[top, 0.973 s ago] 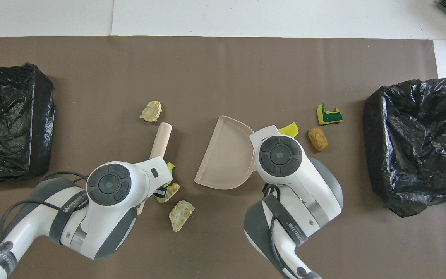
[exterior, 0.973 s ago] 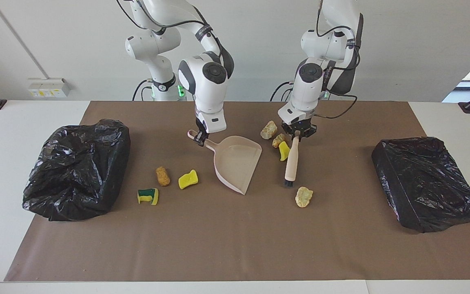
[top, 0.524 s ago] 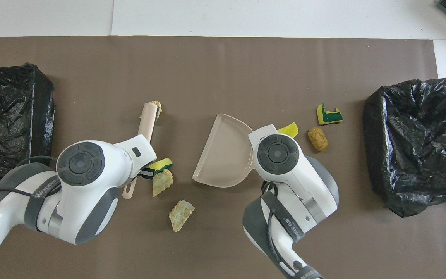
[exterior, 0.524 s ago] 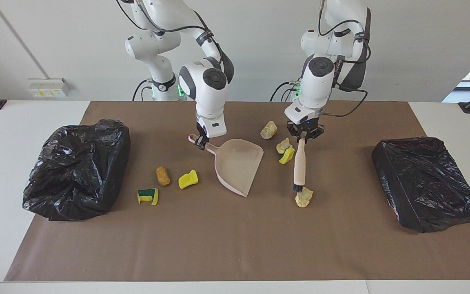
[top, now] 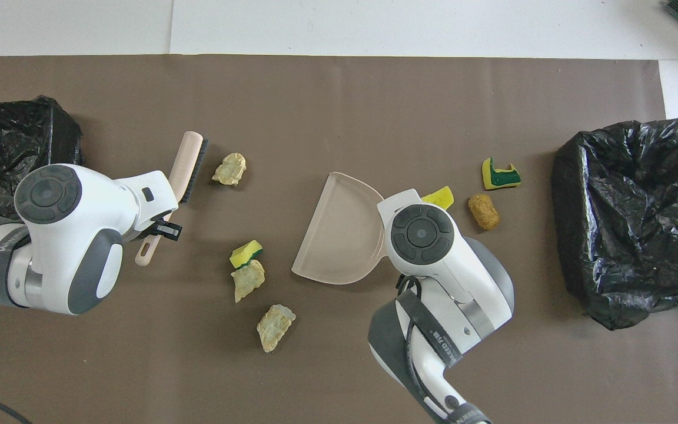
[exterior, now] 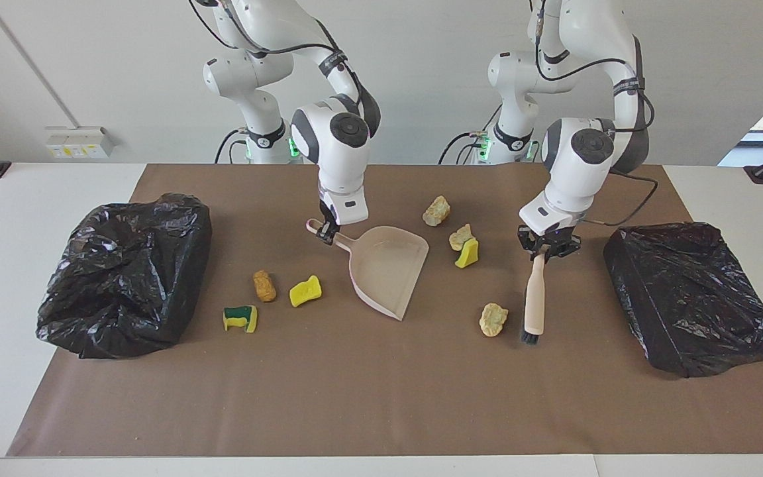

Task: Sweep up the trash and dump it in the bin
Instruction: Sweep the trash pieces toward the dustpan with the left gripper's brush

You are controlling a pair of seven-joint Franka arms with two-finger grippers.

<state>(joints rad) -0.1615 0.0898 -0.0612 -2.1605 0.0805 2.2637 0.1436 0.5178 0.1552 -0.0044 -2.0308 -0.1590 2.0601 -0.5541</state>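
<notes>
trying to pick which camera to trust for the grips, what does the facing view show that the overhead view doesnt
Facing view only: the right gripper shut on the dustpan handle; also the arms' bases and the wall.

Overhead view only: the bristle strip along the brush's edge toward the tan scrap. The right arm's wrist hides its grip.

Both: dustpan, brush with the left gripper shut on its handle, seven scraps on the brown mat, and two black bags at the table's ends.

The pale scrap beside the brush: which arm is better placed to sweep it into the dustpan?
Left, probably. Its end effector holds the brush, bristles beside that scrap; the right end effector only holds the dustpan.
</notes>
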